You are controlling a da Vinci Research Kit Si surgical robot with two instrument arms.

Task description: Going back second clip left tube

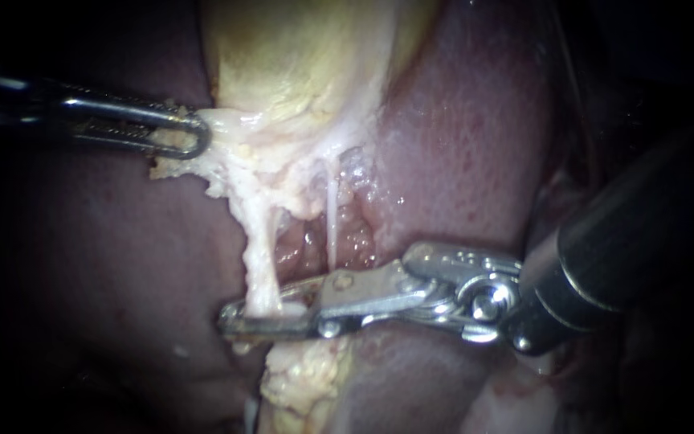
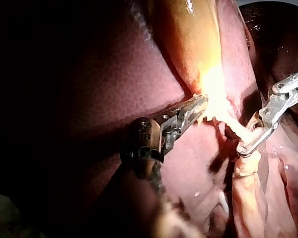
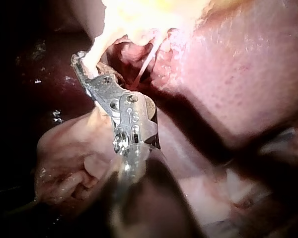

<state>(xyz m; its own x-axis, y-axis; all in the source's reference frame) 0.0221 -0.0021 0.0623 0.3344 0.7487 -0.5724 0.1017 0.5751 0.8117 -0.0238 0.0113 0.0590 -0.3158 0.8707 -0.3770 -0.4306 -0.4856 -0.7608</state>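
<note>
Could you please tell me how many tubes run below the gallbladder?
2: a thick left tube running down to the right instrument, and a thin right tube beside it; more may hide under tissue.

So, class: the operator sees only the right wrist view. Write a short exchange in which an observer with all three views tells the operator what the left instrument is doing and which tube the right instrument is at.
Operator: My left instrument isn't in my view. Where is it?
Observer: The left instrument has its jaws shut on pale tissue at the lower edge of the gallbladder.
Operator: And which tube is my right instrument at?
Observer: The right instrument is at the left tube, the thicker one. The thin right tube stands apart from its tip.
</note>
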